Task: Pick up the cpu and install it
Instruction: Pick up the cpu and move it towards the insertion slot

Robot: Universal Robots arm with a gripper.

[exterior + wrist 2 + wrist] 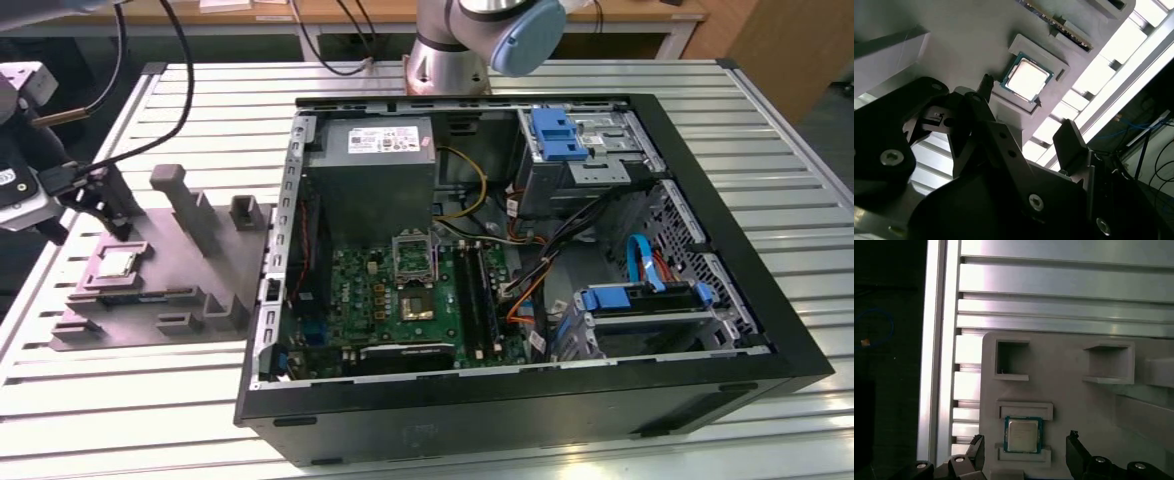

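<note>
Cpu (1023, 435), square, silvery-topped, green-rimmed, lies in grey tray (1064, 390) near the open hand (1026, 102).

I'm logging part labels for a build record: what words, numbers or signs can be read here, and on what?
No text can be read.
The white label on the power supply: print too small.
The cpu top: markings too blurred.
The faint emblem on the computer case front: not legible.

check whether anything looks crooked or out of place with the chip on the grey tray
Nothing stands out. The chip lies flat and square in its recess of the grey tray, and the gripper hangs open above it, a finger to each side.
</note>
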